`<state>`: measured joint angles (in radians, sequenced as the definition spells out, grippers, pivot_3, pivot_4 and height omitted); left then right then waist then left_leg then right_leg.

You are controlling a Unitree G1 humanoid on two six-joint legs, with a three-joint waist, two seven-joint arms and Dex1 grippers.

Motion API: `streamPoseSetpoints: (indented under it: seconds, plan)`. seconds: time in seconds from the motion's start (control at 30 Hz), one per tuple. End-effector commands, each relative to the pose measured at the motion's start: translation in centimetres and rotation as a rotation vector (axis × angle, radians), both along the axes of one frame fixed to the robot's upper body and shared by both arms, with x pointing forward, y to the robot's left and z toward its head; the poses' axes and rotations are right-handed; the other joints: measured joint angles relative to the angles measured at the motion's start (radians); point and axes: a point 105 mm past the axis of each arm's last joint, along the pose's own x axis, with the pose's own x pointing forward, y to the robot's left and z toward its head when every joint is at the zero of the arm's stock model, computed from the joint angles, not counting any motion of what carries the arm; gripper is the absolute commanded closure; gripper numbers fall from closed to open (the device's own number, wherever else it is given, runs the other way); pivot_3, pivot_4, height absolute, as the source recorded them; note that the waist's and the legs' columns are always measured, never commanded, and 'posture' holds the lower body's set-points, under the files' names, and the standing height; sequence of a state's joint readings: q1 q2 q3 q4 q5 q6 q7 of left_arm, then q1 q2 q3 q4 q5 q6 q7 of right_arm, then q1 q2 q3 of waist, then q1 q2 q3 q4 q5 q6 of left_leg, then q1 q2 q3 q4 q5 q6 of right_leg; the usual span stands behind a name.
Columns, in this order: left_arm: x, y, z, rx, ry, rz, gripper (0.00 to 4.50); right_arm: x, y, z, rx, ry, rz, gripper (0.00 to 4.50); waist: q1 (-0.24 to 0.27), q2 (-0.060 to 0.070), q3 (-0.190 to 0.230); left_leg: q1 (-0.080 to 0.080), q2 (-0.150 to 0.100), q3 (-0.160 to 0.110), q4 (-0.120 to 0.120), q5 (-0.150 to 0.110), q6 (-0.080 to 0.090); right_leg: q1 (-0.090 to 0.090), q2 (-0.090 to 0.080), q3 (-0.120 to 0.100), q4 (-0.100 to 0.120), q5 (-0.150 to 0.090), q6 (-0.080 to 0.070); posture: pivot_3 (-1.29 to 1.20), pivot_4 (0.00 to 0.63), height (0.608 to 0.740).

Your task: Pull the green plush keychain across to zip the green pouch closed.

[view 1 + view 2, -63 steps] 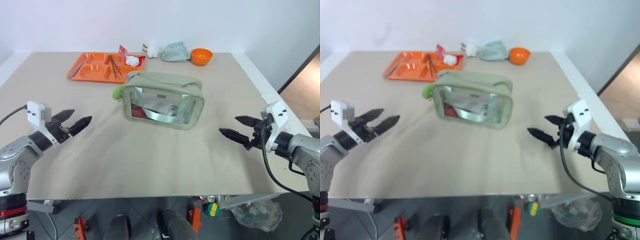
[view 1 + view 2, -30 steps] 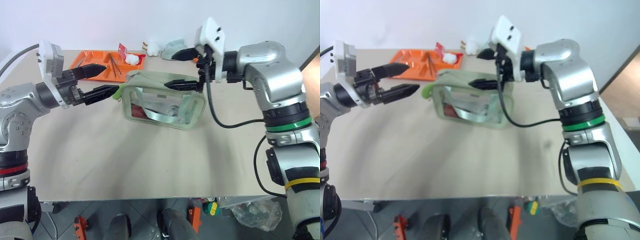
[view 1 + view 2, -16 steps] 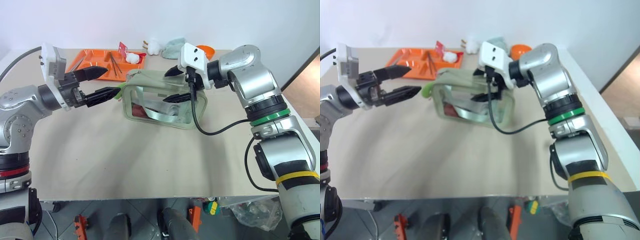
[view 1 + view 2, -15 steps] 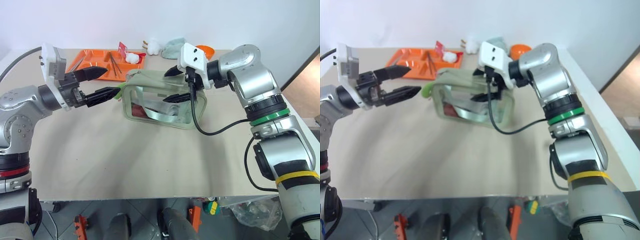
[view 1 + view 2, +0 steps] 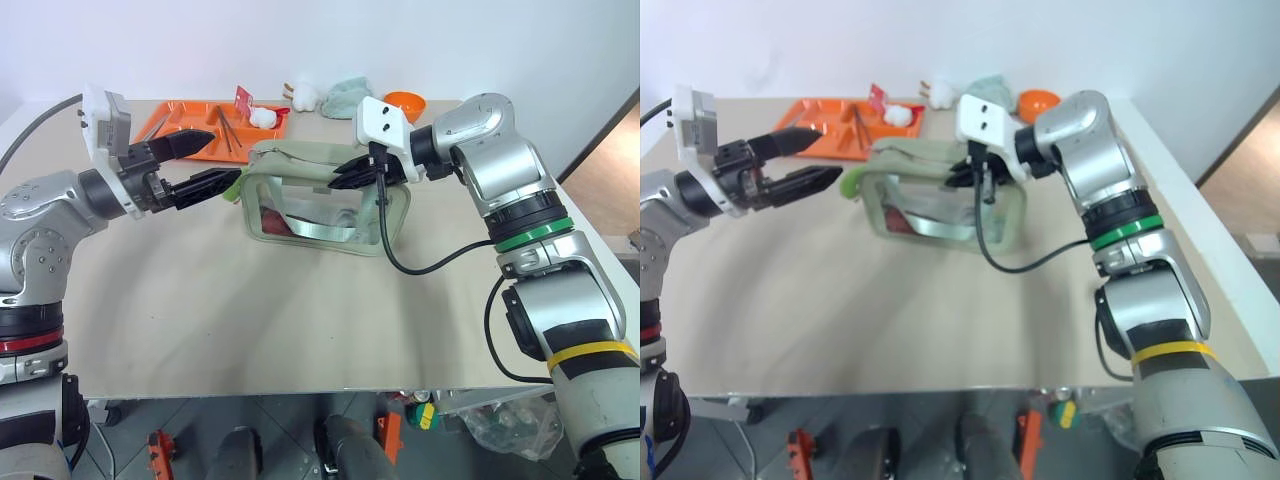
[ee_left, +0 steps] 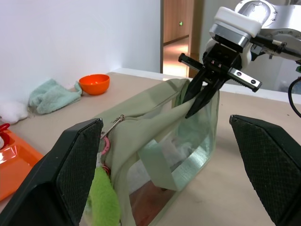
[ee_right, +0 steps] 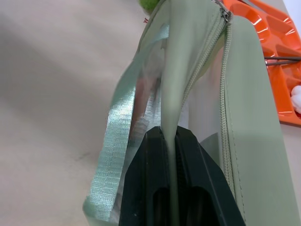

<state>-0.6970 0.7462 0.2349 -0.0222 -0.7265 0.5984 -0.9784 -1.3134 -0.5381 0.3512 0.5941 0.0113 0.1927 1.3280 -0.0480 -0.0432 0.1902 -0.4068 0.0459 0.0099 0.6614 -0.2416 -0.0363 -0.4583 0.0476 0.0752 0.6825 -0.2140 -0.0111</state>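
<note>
Since half a second ago the right gripper [image 5: 350, 176] has come down and clamped its 2 black fingers onto the right end of the boxy pale sage-green fabric pouch [image 5: 325, 200], pinching a fold of cloth beside the zipper track, as the right wrist view shows closely.

On the left, the left gripper [image 5: 205, 163] hovers level above the tan table [image 5: 250, 310], its fingers spread wide and holding nothing, tips aimed at the small bright lime-green fuzzy plush keychain [image 5: 238, 184], which hangs at the pouch's left end just short of those tips. In the left wrist view the plush [image 6: 101, 200] dangles from a small metal ring at the zipper pull, between the 2 parted pads.

The pouch stands upright near the table's middle, with clear plastic sides, pale green straps showing through, and something red inside. Its zipper top runs left to right and looks gaping along most of its length.

Behind it sit an orange compartment tray [image 5: 190, 135], a pale teal cloth [image 5: 345, 98] and an orange bowl [image 5: 404, 102], the tray close to the pouch, the other two well apart. Open tabletop lies in front and to both sides.

The right arm reaches in from the right, elbow bent, gripper angled downward and leftward.
</note>
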Motion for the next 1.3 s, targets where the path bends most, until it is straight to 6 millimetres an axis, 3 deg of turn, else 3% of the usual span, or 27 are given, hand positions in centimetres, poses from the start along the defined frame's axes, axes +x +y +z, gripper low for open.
streamPoseSetpoints:
  seconds: [0.03,0.2,0.37,0.7,0.83,1.0,1.13,1.3]
  plan:
    - [-0.4,0.7,1.8,-0.045,-0.046,0.014,0.00,-0.2,-0.4,1.0,0.012,-0.041,0.001,4.43,0.000,0.000,0.000,0.000,0.000,0.000,0.000,0.000,0.000,0.000,0.000,0.000,0.000,0.000,0.000,0.00,0.150,0.740]
    - [-0.3,1.4,2.5,-0.092,-0.042,0.031,0.00,-0.4,-0.3,1.5,0.030,-0.040,-0.004,4.43,0.000,0.000,0.000,0.000,0.000,0.000,0.000,0.000,0.000,0.000,0.000,0.000,0.000,0.000,0.000,0.00,0.150,0.740]
    - [-0.2,2.1,2.7,-0.143,-0.024,0.042,0.00,-2.4,0.4,3.1,0.049,-0.047,0.061,4.43,0.000,0.000,0.000,-0.001,0.000,-0.001,0.000,0.000,0.000,0.000,0.000,-0.001,0.000,0.000,0.000,0.00,0.150,0.740]
    - [-0.2,1.5,1.7,-0.119,0.002,0.027,0.00,-5.3,1.1,2.5,0.020,-0.050,0.122,4.43,0.000,0.000,0.000,-0.001,0.000,-0.002,0.002,0.000,0.000,0.000,0.000,-0.002,0.001,0.000,0.000,0.00,0.150,0.740]
    - [-0.3,1.3,1.9,-0.119,0.003,0.022,0.00,-6.8,1.7,1.0,0.028,-0.019,0.146,4.43,0.001,0.000,0.000,-0.001,0.001,-0.005,0.002,0.000,-0.001,0.001,0.000,-0.003,0.001,-0.002,0.002,0.00,0.150,0.740]
    - [-0.3,1.2,1.9,-0.119,0.008,0.015,0.00,-7.3,2.0,1.2,0.081,0.009,0.124,4.43,-0.001,0.000,0.000,-0.001,0.001,-0.005,0.003,0.001,-0.002,0.001,0.001,-0.003,0.001,-0.001,0.002,0.00,0.150,0.740]
    - [-0.1,1.0,1.9,-0.118,0.011,0.010,0.00,-7.9,2.3,0.2,0.073,0.037,0.129,4.43,0.000,0.000,0.000,-0.001,0.001,-0.007,0.003,0.002,-0.004,0.001,0.002,-0.005,0.002,-0.001,0.002,0.00,0.150,0.740]
    - [-0.1,0.8,1.8,-0.113,0.014,0.006,0.00,-7.4,2.6,0.0,0.106,0.050,0.089,4.43,-0.001,0.000,0.000,-0.001,0.001,-0.007,0.004,0.003,-0.004,0.001,0.002,-0.004,0.002,-0.001,0.002,0.00,0.150,0.740]
